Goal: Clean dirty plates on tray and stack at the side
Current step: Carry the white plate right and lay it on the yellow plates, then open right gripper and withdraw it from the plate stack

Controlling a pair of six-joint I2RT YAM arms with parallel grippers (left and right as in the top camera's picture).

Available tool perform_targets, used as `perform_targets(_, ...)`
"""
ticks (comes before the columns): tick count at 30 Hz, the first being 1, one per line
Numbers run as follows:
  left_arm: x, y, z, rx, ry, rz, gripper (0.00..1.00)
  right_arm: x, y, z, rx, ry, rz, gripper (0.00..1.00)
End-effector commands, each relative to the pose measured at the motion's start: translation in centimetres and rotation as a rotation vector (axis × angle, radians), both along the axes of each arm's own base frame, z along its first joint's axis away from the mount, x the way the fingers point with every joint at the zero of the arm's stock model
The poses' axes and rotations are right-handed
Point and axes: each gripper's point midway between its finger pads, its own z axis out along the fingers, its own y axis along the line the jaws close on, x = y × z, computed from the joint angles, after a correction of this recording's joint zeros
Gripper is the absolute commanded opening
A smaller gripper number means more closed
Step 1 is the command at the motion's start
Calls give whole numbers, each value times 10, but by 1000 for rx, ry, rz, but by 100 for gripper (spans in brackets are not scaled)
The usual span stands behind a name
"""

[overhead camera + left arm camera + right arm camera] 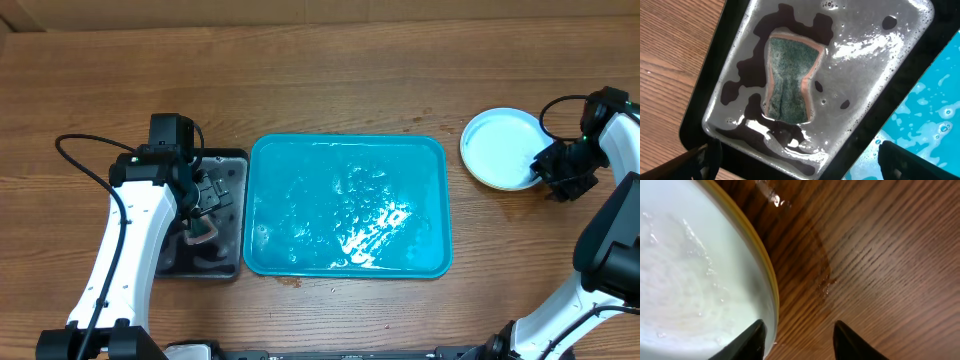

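The turquoise tray lies wet and glossy at the table's middle with no plates on it. A stack of plates sits on the wood to its right; the top one looks light blue with a whitish centre. In the right wrist view a wet whitish plate shows a yellow-green rim. My right gripper is open at the stack's right edge, one finger over the plate and one over the table. My left gripper is open and empty above a green sponge.
The sponge lies in soapy water in a small black tray just left of the turquoise tray. A water streak marks the wood beside the plates. Bare wooden table surrounds everything.
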Motion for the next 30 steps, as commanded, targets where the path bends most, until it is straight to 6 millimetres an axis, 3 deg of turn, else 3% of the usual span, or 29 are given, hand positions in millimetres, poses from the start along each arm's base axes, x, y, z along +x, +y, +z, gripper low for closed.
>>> perform_targets(1, 0, -3, 2, -9, -12, -2, 100, 25, -5, 48, -72, -133, 45, 63)
perform_targets(2, 0, -3, 2, -9, -12, -2, 100, 28, -3, 58, -81, -157, 50, 73)
perform_targets(4, 0, -3, 2, -9, -13, -2, 99, 34, 1, 86, -104, -216, 66, 84)
perform_targets(7, 1, -3, 2, -9, -14, -2, 100, 38, 12, 122, -130, -293, 97, 87)
perform_targets(8, 1, -3, 3, -8, -16, -2, 100, 41, 24, 141, -147, -345, 149, 87)
perform_targets(10, 2, -3, 3, -5, -18, -1, 100, 42, 41, 159, -162, -395, 236, 89)
perform_targets(16, 3, -1, 3, 6, -23, 1, 100, 42, 112, 187, -171, -485, 561, 94)
perform_targets(21, 2, -1, 3, 7, -21, 1, 99, 38, 169, 197, -144, -530, 710, 100)
perform_targets(25, 1, 0, 3, 10, -17, 1, 100, 32, 198, 208, -163, -573, 794, 100)
perform_targets(30, 2, 0, 3, 9, -18, 1, 100, 18, 214, 242, -238, -673, 847, 100)
